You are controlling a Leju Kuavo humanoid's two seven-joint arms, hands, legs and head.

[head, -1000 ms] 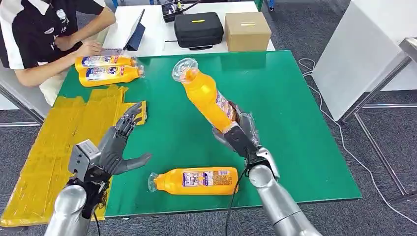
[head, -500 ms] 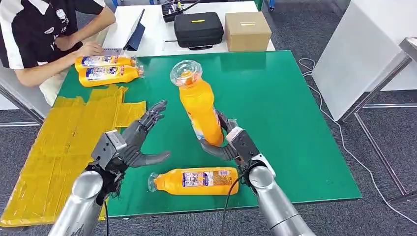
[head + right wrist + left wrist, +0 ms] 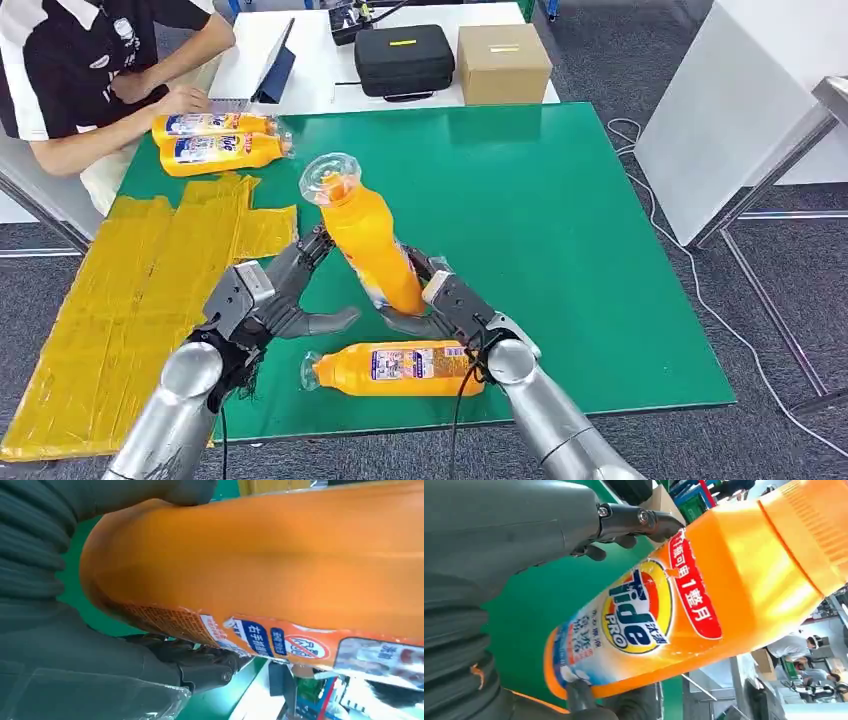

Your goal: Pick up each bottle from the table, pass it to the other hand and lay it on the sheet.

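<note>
Compared with half a second before, we saw that the held Tide bottle [image 3: 368,238] had moved left toward the lower middle of the head view, its clear cap now tilted to the upper left, and that the left hand [image 3: 272,296] had come in beside it. The right hand [image 3: 440,305] gripped the bottle's base, fingers wrapped around it. The left hand's fingers were spread wide on the left side of the bottle, thumb pointing right toward its base; in the left wrist view a dark fingertip [image 3: 659,522] lay against the label, but the left hand had not yet taken hold. The bottle was bright orange with a transparent cap and a blue, red and yellow Tide label [image 3: 639,612]. A second orange bottle [image 3: 400,367] lay on its side on the green table [image 3: 600,240] just below both hands. Two more bottles [image 3: 215,140] lay at the upper left, above the yellow sheet [image 3: 130,300], near a seated person [image 3: 90,80].
</note>
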